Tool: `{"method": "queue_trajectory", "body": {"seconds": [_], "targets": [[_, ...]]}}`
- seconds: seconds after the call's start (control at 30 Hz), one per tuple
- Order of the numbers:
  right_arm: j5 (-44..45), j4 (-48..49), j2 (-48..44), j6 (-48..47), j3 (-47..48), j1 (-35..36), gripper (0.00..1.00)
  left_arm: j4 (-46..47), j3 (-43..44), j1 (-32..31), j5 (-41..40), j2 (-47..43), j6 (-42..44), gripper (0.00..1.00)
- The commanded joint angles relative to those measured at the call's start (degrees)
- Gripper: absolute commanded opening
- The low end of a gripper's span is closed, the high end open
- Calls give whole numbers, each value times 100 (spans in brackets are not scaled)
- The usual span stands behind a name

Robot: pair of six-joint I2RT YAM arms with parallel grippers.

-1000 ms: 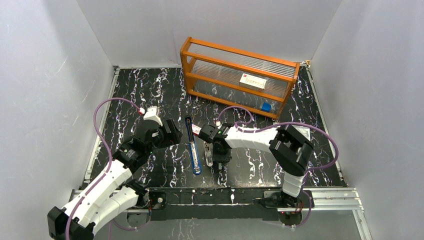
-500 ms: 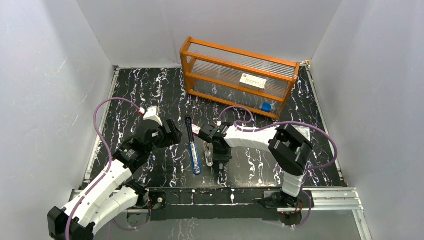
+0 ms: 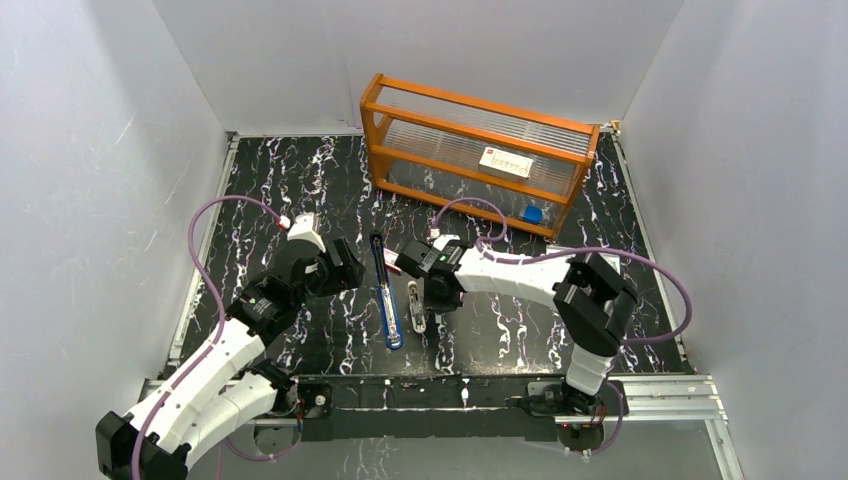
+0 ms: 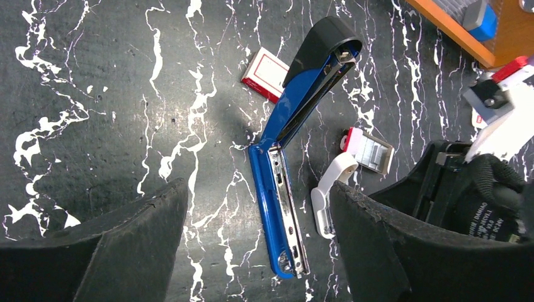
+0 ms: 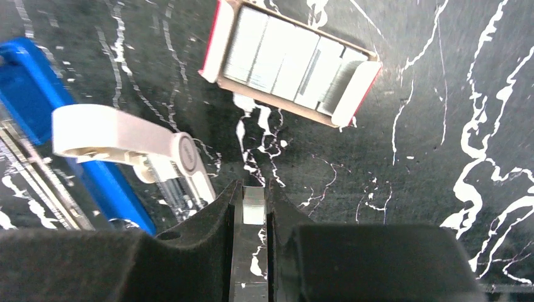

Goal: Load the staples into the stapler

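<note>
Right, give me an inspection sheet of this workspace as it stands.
Surface: black white-veined tabletop, no spills seen.
Job's things: slim blue stapler opened flat, metal channel up; silvery staples in an open red-and-white tray nearby.
Clutter: white rounded plastic tool; red-and-white box sleeve; orange-framed clear rack at back.
Grippers: left claw open, facing the stapler; right claw shut on a silvery-grey staple strip.
Cables: purple cables loop from both arms.
Surroundings: plain white walls.

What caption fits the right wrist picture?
Right hand pinching staples, with the open staple box and blue stapler nearby.
</note>
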Motion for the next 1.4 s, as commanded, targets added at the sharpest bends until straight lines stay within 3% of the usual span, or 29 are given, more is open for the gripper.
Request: {"method": "queue_trajectory", "body": {"seconds": [0.0, 0.33, 0.43, 0.63, 0.83, 1.13, 1.37], "targets": [[394, 448, -438, -365, 75, 20, 25, 41, 161, 9, -147, -280, -123, 81], [745, 891, -734, -1078, 233, 201, 25, -677, 487, 60, -269, 31, -794, 82], [757, 1184, -837, -1322, 269, 273, 25, -711, 515, 346, 511, 286, -880, 82], [788, 1644, -938, -1814, 387, 354, 25, -643, 340, 1693, 2711, 1025, -982, 81], [856, 1754, -802, -2028, 600, 483, 26, -37, 177, 2274, 3783, 1641, -972, 80], [1317, 1526, -259, -1783, 1079, 957, 26, -364, 685, 2510, 3936, 2212, 244, 80], [1654, 1489, 56, -1431, 1144, 1240, 26, -267, 403, 2724, 3977, 2377, 270, 81]]}}
